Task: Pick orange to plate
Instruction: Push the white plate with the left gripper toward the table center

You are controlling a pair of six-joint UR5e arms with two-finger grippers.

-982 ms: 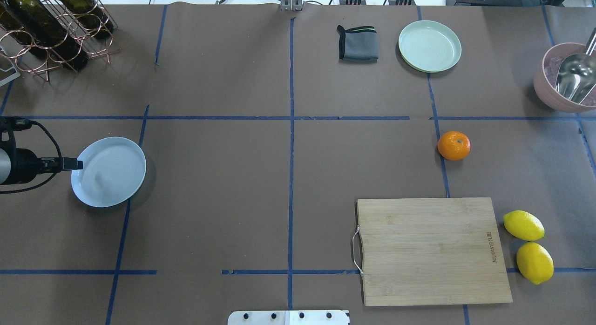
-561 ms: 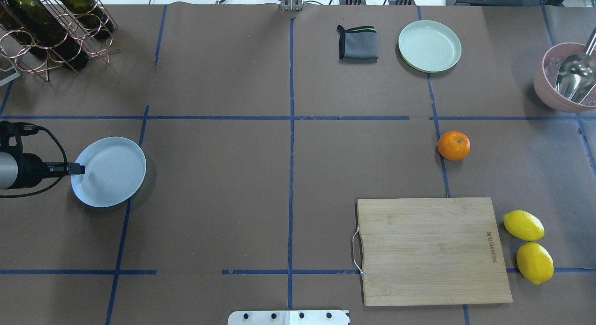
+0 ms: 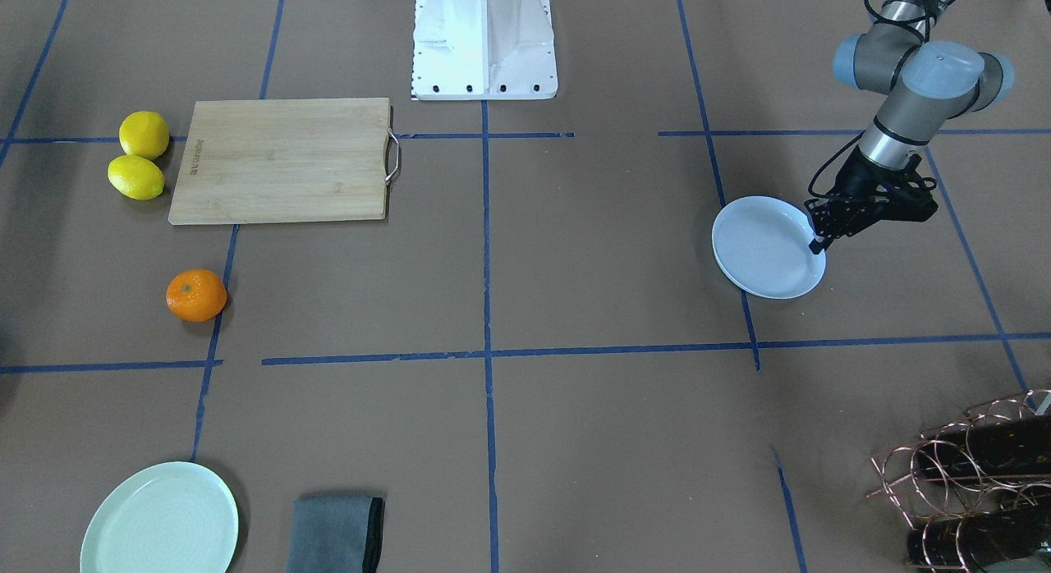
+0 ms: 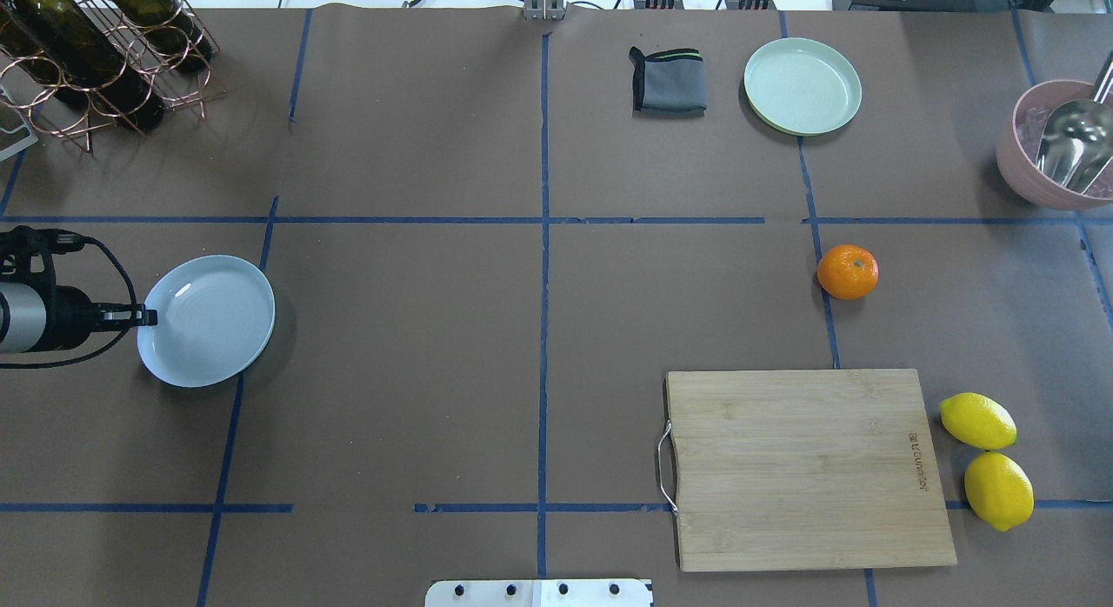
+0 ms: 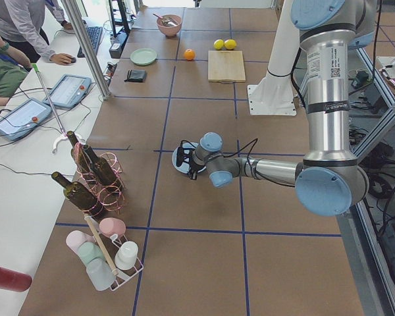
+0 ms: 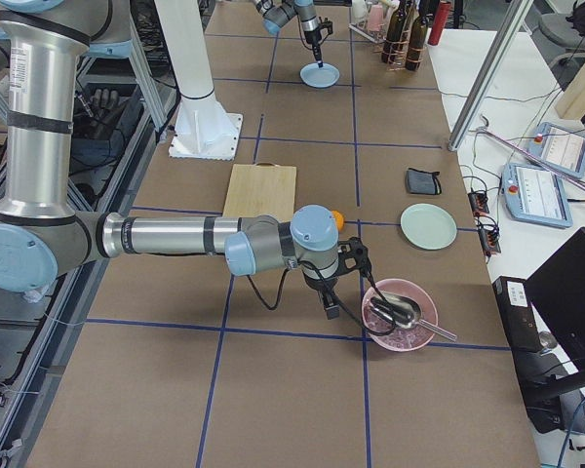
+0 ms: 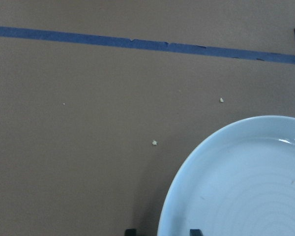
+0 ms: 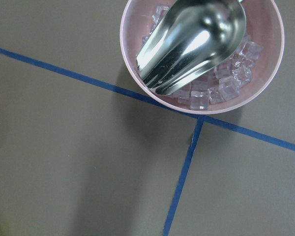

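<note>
The left gripper (image 4: 146, 316) sits low at the near-left rim of the round white plate with a faint bluish tint (image 4: 217, 329). Its two black fingers (image 7: 130, 231) are a little apart. In the left wrist view they straddle the rim, one tip outside over the brown paper and the other inside over the plate's floor. A strip of table shows between the outer tip and the rim, so the plate is not pinched. The plate lies on the brown paper-covered table (image 4: 417, 346), on the robot's left side, over a blue tape line (image 4: 230, 416).

The right gripper (image 6: 329, 307) shows only in the side view, where it hangs pointing down just beside the pink round bowl (image 4: 1019, 176). I cannot tell how far its fingers are open. Its wrist camera looks down on the bowl, which holds clear ice cubes (image 8: 226, 83) and a shiny metal scoop (image 8: 187, 44).

The small round bright-orange fruit (image 4: 848, 271) rests on the table on the robot's right side, with its edge over a blue tape line. It is well apart from the white plate and from both grippers. It lies between the pale mint-green round plate (image 4: 802, 86) farther out and the rectangular wooden cutting board (image 4: 809, 468) nearer the robot. Two yellow lemons (image 4: 977, 421) touch each other just beside the board's right edge. A folded grey cloth (image 4: 668, 81) lies beside the mint plate. A copper wire rack with dark wine bottles (image 4: 96, 59) stands at the far left corner.
</note>
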